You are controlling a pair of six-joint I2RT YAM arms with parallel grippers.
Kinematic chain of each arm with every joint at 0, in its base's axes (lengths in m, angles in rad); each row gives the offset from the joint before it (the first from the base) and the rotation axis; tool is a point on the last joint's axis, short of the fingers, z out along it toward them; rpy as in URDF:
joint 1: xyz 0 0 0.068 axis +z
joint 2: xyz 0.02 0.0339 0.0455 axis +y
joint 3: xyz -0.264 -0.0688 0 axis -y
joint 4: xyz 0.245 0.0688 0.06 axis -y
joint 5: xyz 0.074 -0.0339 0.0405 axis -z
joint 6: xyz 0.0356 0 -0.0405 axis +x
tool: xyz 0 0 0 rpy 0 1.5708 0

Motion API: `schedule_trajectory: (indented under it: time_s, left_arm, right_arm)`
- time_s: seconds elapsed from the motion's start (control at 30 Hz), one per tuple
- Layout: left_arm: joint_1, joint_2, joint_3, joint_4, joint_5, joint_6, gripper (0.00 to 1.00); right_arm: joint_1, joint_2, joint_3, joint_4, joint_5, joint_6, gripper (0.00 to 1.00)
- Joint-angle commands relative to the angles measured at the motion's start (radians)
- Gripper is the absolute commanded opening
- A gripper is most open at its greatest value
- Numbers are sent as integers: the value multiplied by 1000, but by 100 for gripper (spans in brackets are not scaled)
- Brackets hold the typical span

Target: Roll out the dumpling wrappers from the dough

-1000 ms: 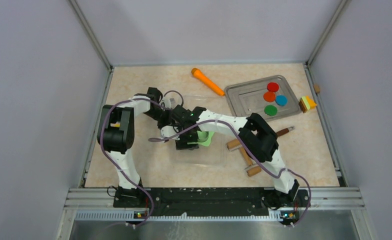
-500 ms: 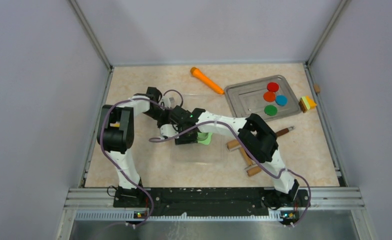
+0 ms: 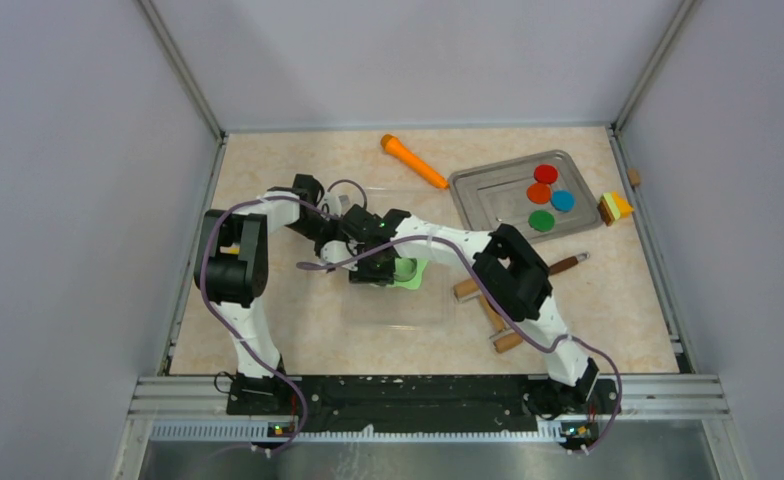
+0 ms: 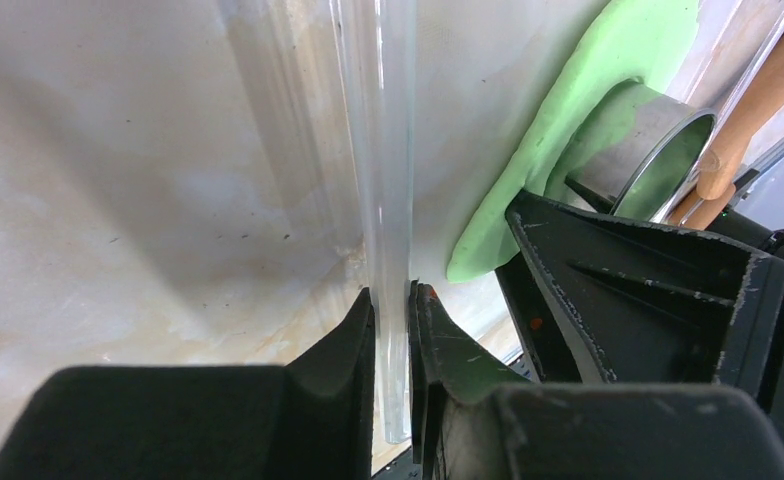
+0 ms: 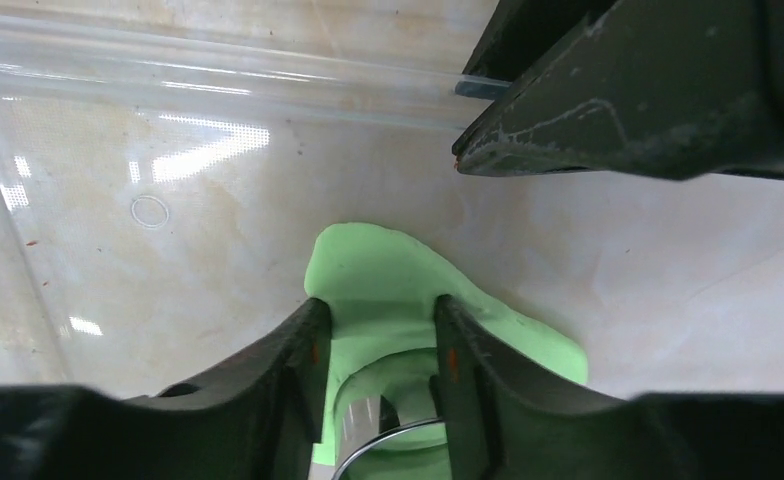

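The dough [image 3: 414, 275] is a thin lime-green sheet lying on a clear plastic board [image 3: 398, 310]. It also shows in the right wrist view [image 5: 388, 265] and in the left wrist view [image 4: 568, 120]. My right gripper [image 3: 386, 267] [image 5: 373, 325] is partly open and closing at a metal ring cutter [image 5: 393, 435] [image 4: 658, 150], which stands pressed on the dough. My left gripper [image 3: 345, 232] [image 4: 393, 305] is shut on the board's raised edge [image 4: 388, 200]. No cut lime-green dumpling wrappers show in any view.
A metal tray [image 3: 498, 200] at the back right holds red [image 3: 546, 173], orange [image 3: 539, 193], blue [image 3: 563, 201] and dark green [image 3: 541, 220] discs. An orange tool [image 3: 415, 162] lies behind the board. Wooden rolling pins [image 3: 493, 315] lie right of the board, and a small striped block [image 3: 615, 207] is beside the tray.
My right gripper has shifted a little toward the far side of the board, closer to the left gripper. The left gripper has kept its hold on the board edge.
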State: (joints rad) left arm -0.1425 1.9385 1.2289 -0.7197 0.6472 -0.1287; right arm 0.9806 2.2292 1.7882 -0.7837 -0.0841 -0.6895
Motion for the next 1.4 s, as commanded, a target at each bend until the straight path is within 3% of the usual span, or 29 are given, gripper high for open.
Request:
schedule_trajectory:
  time_s: [0.0,0.07,0.27,0.43,1.37]
  left_arm:
    - [1,-4,4,-17,44,20,0]
    - [1,-4,4,-17,42,19,0]
    - [1,-4,1,-15,36,21,0]
    - [1,1,-1,-15,27,24,0]
    - [1,38,29,-29,-12,27,0]
  right_arm:
    - [-17,84,2,-40,-37,37,35]
    - [-17,72,4,-22,-18,46,26]
    - [-19,-6,-9,66,61,80,18]
    - [-19,-90,4,47,-2,121,14]
    - [-72,-407,-162,-23,-218,213,11]
